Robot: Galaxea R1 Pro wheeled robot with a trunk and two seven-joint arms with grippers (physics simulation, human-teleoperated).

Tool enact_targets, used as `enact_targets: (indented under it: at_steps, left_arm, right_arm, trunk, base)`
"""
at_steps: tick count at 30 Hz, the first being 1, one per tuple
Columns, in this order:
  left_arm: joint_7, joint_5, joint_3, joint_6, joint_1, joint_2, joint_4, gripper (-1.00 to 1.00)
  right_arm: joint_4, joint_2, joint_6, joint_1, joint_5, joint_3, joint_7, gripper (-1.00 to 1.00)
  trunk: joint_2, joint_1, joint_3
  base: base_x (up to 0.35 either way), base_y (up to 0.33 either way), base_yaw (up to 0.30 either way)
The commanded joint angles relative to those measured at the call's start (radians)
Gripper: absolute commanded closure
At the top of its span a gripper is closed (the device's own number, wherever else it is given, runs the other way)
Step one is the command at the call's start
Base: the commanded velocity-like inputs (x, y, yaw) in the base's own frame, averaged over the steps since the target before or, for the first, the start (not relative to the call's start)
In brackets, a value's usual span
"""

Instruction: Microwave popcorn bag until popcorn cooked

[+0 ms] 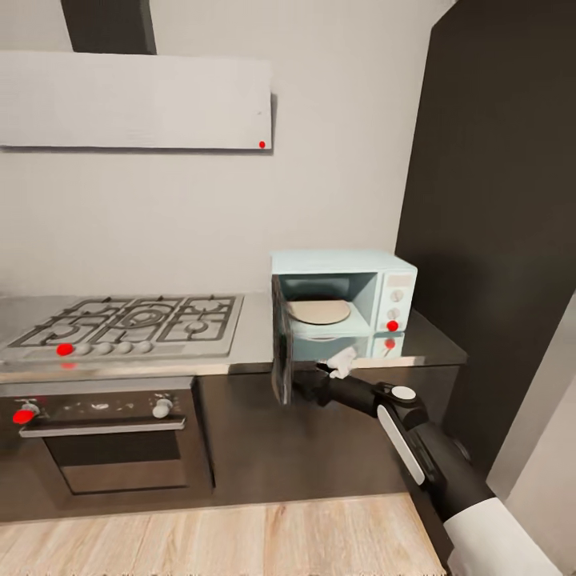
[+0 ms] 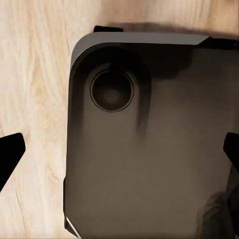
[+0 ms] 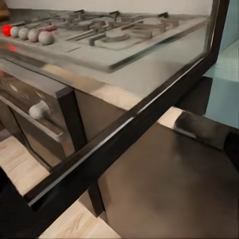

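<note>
Even bright light; wrist views perhaps blurred.

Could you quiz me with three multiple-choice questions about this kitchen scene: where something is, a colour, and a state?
1. Where does the microwave stand?
A. on the countertop, right of the gas hob
B. on the floor
C. above the hob

2. What colour is the microwave's casing?
A. red
B. pale mint-blue
C. black

3. How is the microwave door?
A. shut
B. missing
C. swung open

Answers: 1 A, it sits on the grey slab beside the hob. 2 B, its casing is light blue-green. 3 C, the cavity and round plate show, with the right pincer by the door.
</note>
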Motion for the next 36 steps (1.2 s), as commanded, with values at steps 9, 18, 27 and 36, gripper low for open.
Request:
enact_targets:
  at_steps: [9, 18, 27, 36]
  left_arm:
    - [0.0, 0.009, 0.001, -0.002, 0.0, 0.0, 0.0, -1.0]
    - [0.0, 0.008, 0.001, -0.002, 0.0, 0.0, 0.0, -1.0]
    - [0.0, 0.008, 0.001, -0.002, 0.0, 0.0, 0.0, -1.0]
    - [0.0, 0.008, 0.001, -0.002, 0.0, 0.0, 0.0, -1.0]
  right_arm:
    - [-0.001, -0.001, 0.01, -0.001, -0.012, 0.001, -0.001, -1.0]
    - [0.012, -0.007, 0.005, -0.001, -0.012, -0.07, -0.06, -1.0]
    - [0.017, -0.011, 0.004, -0.001, 0.018, -0.338, -0.164, -1.0]
    - [0.095, -0.009, 0.004, -0.001, 0.048, -0.362, -0.28, -1.0]
  trunk:
    - [-0.001, 0.0, -0.001]
    - [-0.001, 0.0, -0.001]
    - [-0.001, 0.0, -0.001]
    - [-0.001, 0.0, -0.001]
  base:
    - [-0.16, 0.22, 0.0]
    - [-0.112, 0.16, 0.0]
    - [-0.002, 0.003, 0.0]
    - [0.0, 0.0, 0.0]
